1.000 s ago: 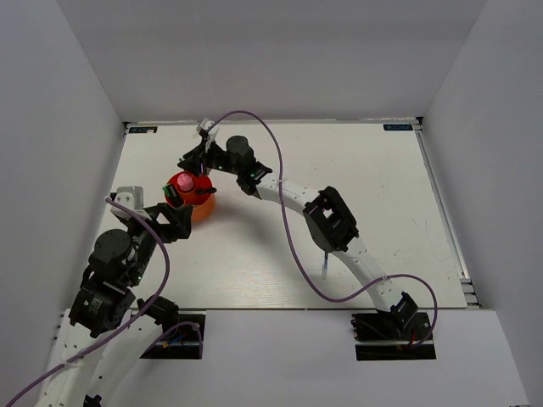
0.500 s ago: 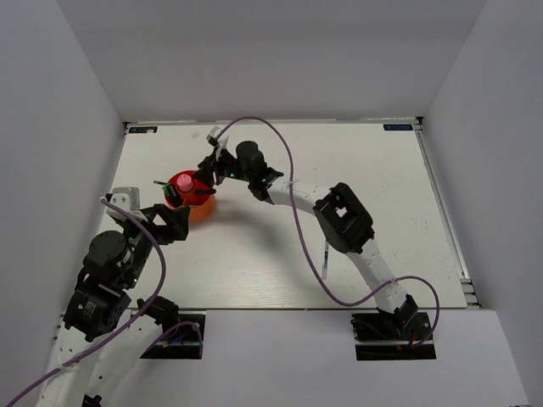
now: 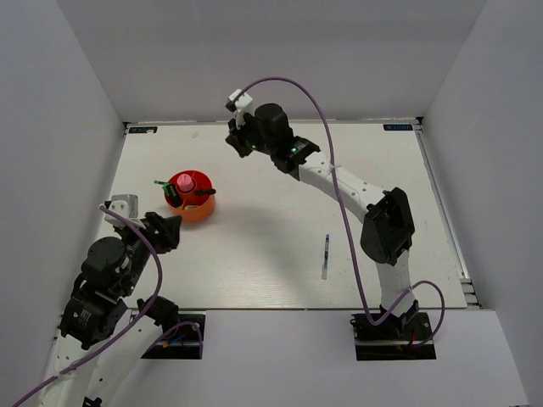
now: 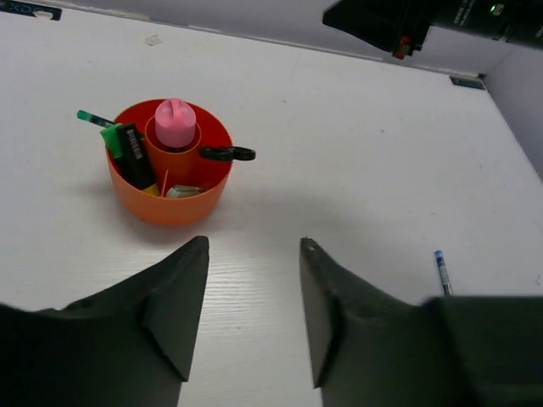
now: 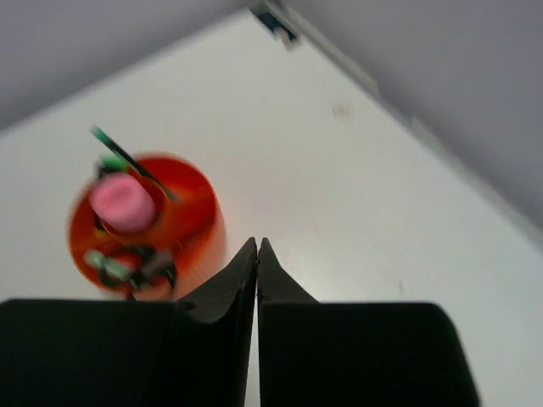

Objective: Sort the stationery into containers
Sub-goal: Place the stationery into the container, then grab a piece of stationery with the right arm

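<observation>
The red-orange container (image 3: 197, 208) (image 4: 170, 199) stands on the left of the table. In it are a pink-capped glue stick (image 4: 176, 124), a green-capped black highlighter (image 4: 129, 153) and a thin green pen (image 4: 89, 117). The black scissors handle (image 4: 227, 153) pokes over its rim. My left gripper (image 4: 254, 242) (image 3: 172, 227) is open and empty, just short of the container's near side. My right gripper (image 5: 256, 246) (image 3: 232, 138) is shut on nothing, raised behind and right of the container (image 5: 182, 225). A thin blue pen (image 3: 325, 254) (image 4: 441, 271) lies loose on the table, centre-right.
White walls enclose the table on three sides. The right arm (image 3: 339, 182) arcs high over the table's middle, with its purple cable (image 3: 293, 85) looping above. A small dark tag (image 3: 140, 131) sits at the back left corner.
My right gripper has left the container, risen toward the back and shut. The left gripper has drawn back a little toward the near edge, its jaws much narrower.
</observation>
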